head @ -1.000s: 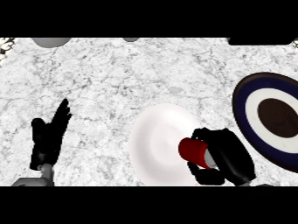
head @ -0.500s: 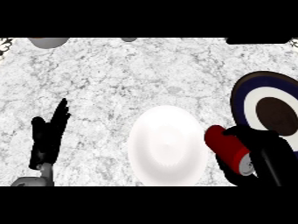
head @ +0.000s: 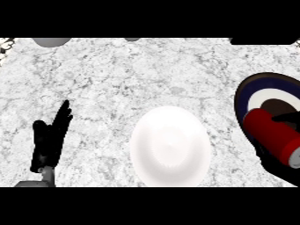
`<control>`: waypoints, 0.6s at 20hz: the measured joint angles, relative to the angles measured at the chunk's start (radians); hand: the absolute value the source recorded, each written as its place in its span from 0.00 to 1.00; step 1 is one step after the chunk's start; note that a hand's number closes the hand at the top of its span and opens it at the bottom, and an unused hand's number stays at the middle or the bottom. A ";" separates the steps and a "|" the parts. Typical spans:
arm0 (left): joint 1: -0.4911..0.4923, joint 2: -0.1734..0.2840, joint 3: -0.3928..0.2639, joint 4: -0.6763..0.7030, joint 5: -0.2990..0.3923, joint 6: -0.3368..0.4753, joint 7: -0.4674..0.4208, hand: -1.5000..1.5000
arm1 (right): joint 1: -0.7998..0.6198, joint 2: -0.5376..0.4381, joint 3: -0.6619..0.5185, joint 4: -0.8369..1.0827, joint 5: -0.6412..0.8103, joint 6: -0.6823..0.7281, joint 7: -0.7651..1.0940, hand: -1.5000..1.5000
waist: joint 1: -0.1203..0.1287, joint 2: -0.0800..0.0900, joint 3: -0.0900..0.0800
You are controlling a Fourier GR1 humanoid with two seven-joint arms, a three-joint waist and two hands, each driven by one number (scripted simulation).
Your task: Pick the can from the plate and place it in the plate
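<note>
- The right hand is curled round the red can, which lies tilted over the dark blue plate at the counter's right edge; the can seems lifted, though contact is hard to judge.
- The white plate sits mid-counter, bare, just left of the can.
- The left hand rests at lower left, fingers straight.
- Wide marble lies open beyond both plates.
</note>
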 measured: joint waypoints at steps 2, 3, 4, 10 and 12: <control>-0.015 0.003 0.010 0.011 0.001 -0.006 0.003 0.50 | -0.031 -0.007 -0.058 0.044 -0.042 0.017 -0.012 1.00 | 0.002 0.001 0.000; -0.025 0.003 0.018 0.031 0.000 -0.008 -0.011 0.50 | -0.041 -0.015 -0.089 0.063 -0.065 0.028 -0.026 1.00 | 0.002 0.001 0.000; -0.017 0.002 0.018 0.029 0.000 -0.014 -0.019 0.50 | -0.054 -0.017 -0.112 0.086 -0.078 0.038 -0.035 1.00 | 0.003 0.001 0.000; -0.025 -0.017 0.017 0.033 -0.014 -0.011 -0.014 0.50 | -0.186 -0.034 -0.205 0.312 -0.110 0.069 -0.103 1.00 | 0.008 0.002 0.000; -0.029 -0.030 0.006 0.029 -0.028 -0.002 -0.004 0.50 | -0.229 -0.035 -0.214 0.393 -0.096 0.069 -0.124 1.00 | 0.010 0.003 0.000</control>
